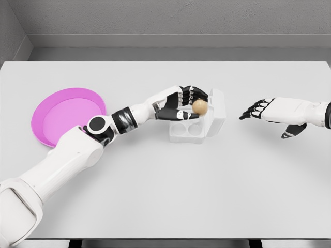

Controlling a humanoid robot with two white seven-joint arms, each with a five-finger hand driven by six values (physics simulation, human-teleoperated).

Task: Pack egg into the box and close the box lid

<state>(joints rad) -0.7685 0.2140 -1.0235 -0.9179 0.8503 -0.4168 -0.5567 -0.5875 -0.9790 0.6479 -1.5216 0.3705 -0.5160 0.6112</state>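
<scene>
The left hand is pinching the egg between thumb and fingers and holding it just over the open box, above its right far side, so the packing is, by my judgement, only partly done: the egg is not yet sitting in a cup, and the lid is standing upright at the box's right side, not yet closed. The right hand is hovering to the right of the box, well apart from it, fingers spread and holding nothing. A pink plate is lying at the left on the pale grey desk, and a grey wall is running behind the far edge.
</scene>
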